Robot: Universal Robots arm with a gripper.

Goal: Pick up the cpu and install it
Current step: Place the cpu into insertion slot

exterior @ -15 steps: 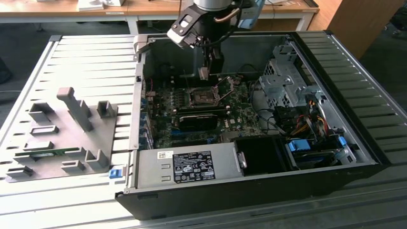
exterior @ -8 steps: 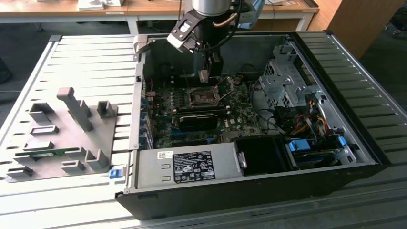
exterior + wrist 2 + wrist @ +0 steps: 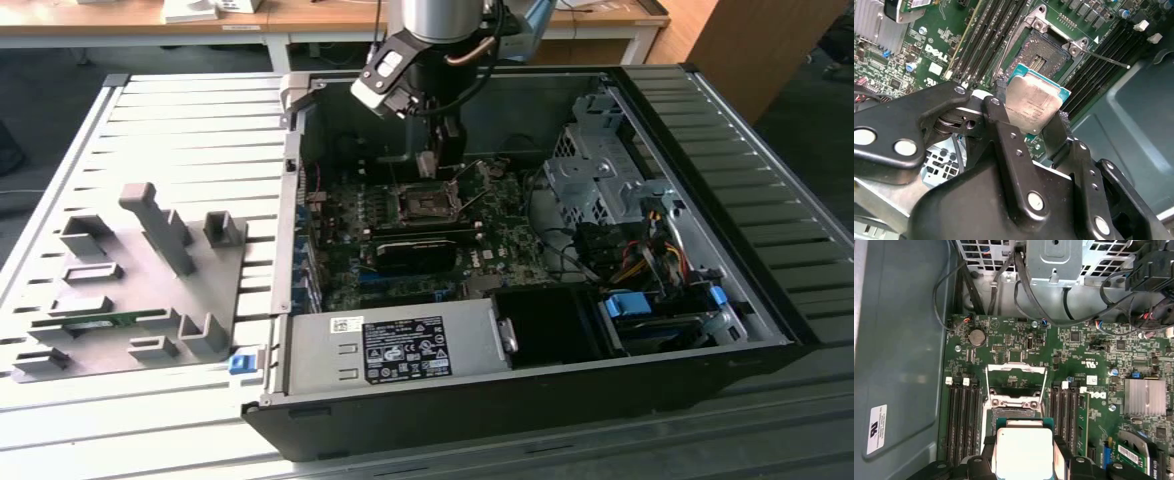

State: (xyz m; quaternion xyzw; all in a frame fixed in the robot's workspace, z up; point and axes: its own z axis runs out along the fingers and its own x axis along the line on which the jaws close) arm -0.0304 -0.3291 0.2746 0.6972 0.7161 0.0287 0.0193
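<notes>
The cpu (image 3: 1035, 103) is a small square chip with a silvery metal top and a green edge. My gripper (image 3: 1029, 112) is shut on it, one black finger (image 3: 999, 112) at each side. In the first wrist view the cpu (image 3: 1023, 450) hangs just above the open socket (image 3: 1015, 390), whose metal frame is flipped up. The second wrist view shows the bare socket (image 3: 1041, 52) beyond the chip. In the exterior view my gripper (image 3: 434, 165) reaches down into the open computer case (image 3: 747, 330), over the socket (image 3: 424, 205) on the green motherboard (image 3: 400, 280).
Black memory slots (image 3: 961, 415) flank the socket on both sides. A metal drive cage (image 3: 601, 170) and bundled cables (image 3: 627, 250) fill the case toward the exterior view's right. A grey fixture board (image 3: 127, 280) with blocks lies on the slatted table (image 3: 174, 110) at the exterior view's left.
</notes>
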